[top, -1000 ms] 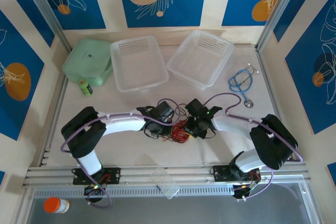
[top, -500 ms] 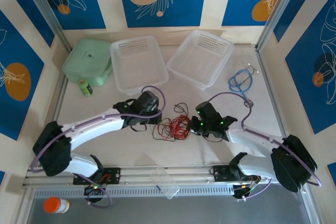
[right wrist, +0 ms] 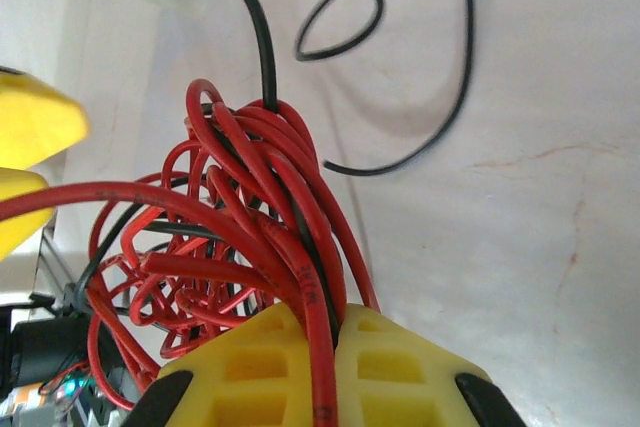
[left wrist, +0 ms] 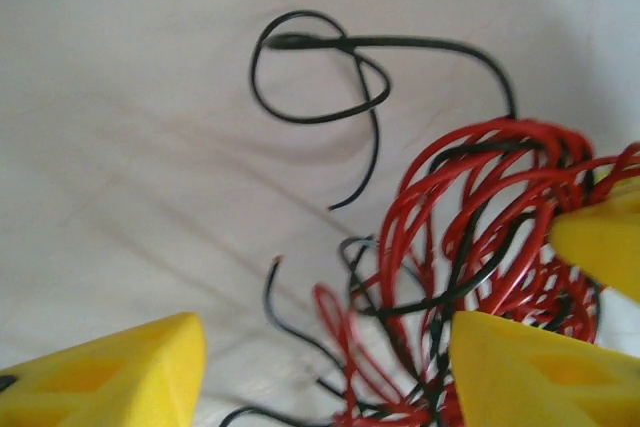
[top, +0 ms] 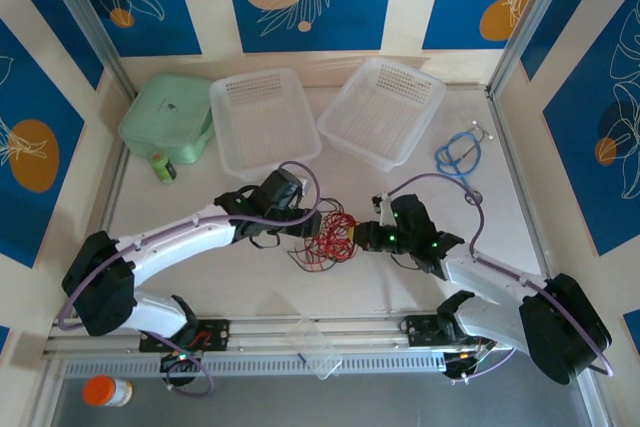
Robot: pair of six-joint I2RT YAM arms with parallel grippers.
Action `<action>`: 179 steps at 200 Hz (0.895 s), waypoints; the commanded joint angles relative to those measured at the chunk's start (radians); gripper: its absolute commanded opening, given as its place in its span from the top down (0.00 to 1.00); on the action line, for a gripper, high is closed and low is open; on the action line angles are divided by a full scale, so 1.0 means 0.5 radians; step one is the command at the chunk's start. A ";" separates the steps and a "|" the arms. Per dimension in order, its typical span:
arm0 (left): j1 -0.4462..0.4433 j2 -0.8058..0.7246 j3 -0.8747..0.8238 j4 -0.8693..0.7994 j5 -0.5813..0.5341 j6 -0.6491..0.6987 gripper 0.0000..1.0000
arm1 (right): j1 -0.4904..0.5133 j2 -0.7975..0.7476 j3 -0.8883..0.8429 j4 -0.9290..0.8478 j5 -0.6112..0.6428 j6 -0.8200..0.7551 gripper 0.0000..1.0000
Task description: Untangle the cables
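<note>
Since half a second ago, the right gripper (top: 356,237) has advanced leftward into the cables (top: 326,237). The left gripper (top: 312,224) has closed in from the other side, and its jaws now stand spread. The cables are bunched between the two grippers, near the table's centre, and lifted off it at the right gripper.

Step in hand (judged): take a second hold so the knot can be drawn apart.
1. Keep the right gripper clamped. It pinches a bundle of red cables (right wrist: 250,197), with a dark strand among them.
2. Lower the left gripper over a single strand at the edge of the knot, not over the whole mass (a full handful would only drag the tangle along).
3. Pull slowly, away from the right gripper and low over the table.

Left wrist view: a black loop (left wrist: 310,77) lies clear of the red mass with its end loose, and the open fingers (left wrist: 110,377) hold nothing. Right wrist view: the red cables are squeezed between closed fingers (right wrist: 260,367), a detail too small to read from above.
</note>
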 commanded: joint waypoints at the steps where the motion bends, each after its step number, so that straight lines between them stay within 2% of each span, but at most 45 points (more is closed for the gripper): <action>1: -0.003 -0.036 -0.049 0.279 0.280 0.177 0.27 | -0.042 -0.024 0.035 0.107 -0.273 -0.238 1.00; 30: -0.003 -0.043 -0.054 0.267 0.332 0.346 0.22 | -0.088 -0.003 0.081 0.070 -0.424 -0.403 1.00; 89: -0.004 0.030 -0.137 0.382 0.365 0.530 0.22 | -0.177 0.143 0.150 0.187 -0.661 -0.552 1.00; 107: -0.001 0.067 -0.146 0.431 0.376 0.543 0.26 | -0.190 0.196 0.176 0.218 -0.710 -0.594 1.00; 119: -0.004 0.078 -0.160 0.484 0.397 0.546 0.35 | -0.198 0.221 0.193 0.223 -0.736 -0.629 1.00; 135: -0.001 0.073 -0.185 0.562 0.460 0.546 0.66 | -0.219 0.239 0.207 0.223 -0.737 -0.665 1.00; 156: 0.000 0.042 -0.217 0.618 0.485 0.537 1.00 | -0.262 0.236 0.229 0.172 -0.694 -0.671 1.00; 170: 0.000 -0.003 -0.245 0.627 0.438 0.523 1.00 | -0.271 0.218 0.254 0.087 -0.596 -0.646 0.98; 175: 0.002 -0.021 -0.255 0.627 0.414 0.519 1.00 | -0.271 0.210 0.268 0.041 -0.541 -0.619 0.93; 179: 0.000 -0.035 -0.262 0.621 0.388 0.513 1.00 | -0.271 0.204 0.280 0.003 -0.492 -0.591 0.84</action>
